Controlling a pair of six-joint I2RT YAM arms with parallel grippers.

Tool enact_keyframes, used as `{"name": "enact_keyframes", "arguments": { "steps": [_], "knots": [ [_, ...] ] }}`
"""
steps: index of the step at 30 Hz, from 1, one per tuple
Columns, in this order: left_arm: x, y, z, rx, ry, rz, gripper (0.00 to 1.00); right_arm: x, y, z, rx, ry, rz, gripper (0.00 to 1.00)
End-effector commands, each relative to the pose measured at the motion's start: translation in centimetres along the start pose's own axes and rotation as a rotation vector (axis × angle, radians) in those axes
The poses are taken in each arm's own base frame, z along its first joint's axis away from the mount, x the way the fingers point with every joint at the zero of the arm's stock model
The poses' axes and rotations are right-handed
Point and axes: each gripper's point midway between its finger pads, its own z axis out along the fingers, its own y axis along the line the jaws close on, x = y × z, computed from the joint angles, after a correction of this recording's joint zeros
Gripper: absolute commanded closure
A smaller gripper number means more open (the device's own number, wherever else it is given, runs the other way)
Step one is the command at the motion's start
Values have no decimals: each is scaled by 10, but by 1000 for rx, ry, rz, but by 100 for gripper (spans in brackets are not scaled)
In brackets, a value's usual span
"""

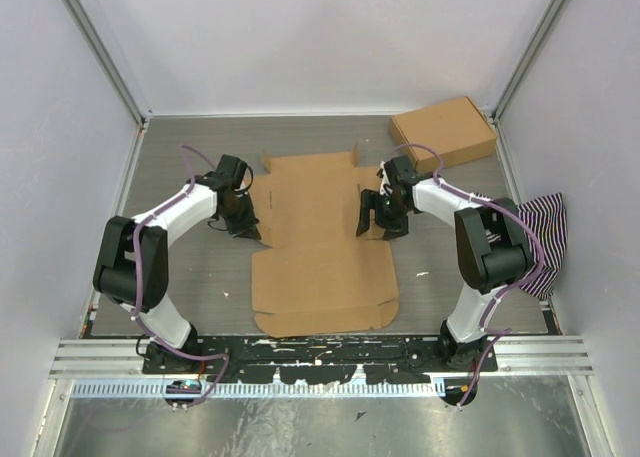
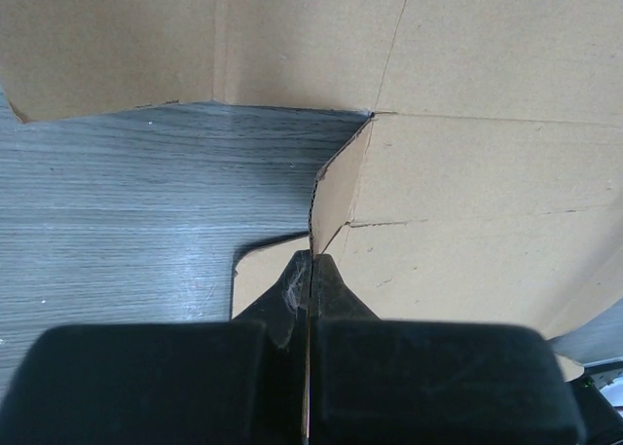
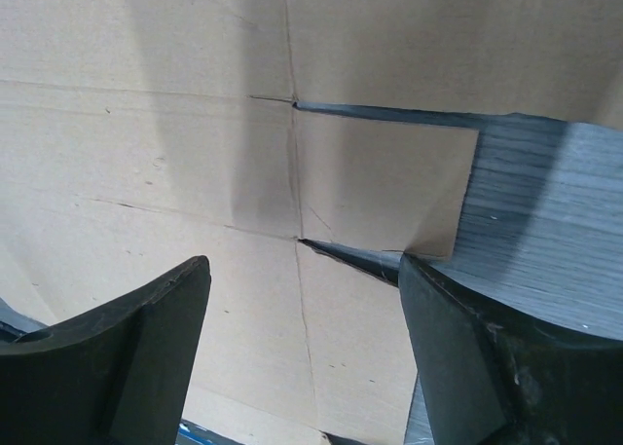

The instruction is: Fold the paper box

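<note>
At the box's left edge, left gripper pinches a raised flap; right gripper hangs wide open, empty.

This is looking like a robot lab cell: white walls and aluminium posts are boxing in a grey table, two arms sitting on a rail along the bottom.
</note>
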Motion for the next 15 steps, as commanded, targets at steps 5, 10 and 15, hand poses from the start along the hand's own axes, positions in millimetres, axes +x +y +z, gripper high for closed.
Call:
{"name": "enact_keyframes", "arguments": {
  "steps": [5,10,15],
  "knots": [
    [-6,-4,5,8,1,6,100,-31,21,-14,-32,-107,-69,18],
    [-6,1,7,-20,13,23,100,-38,-1,-10,90,-123,-68,17],
    [-4,2,11,-25,26,29,100,-41,-14,2,150,-111,-59,16]
  ]
}}
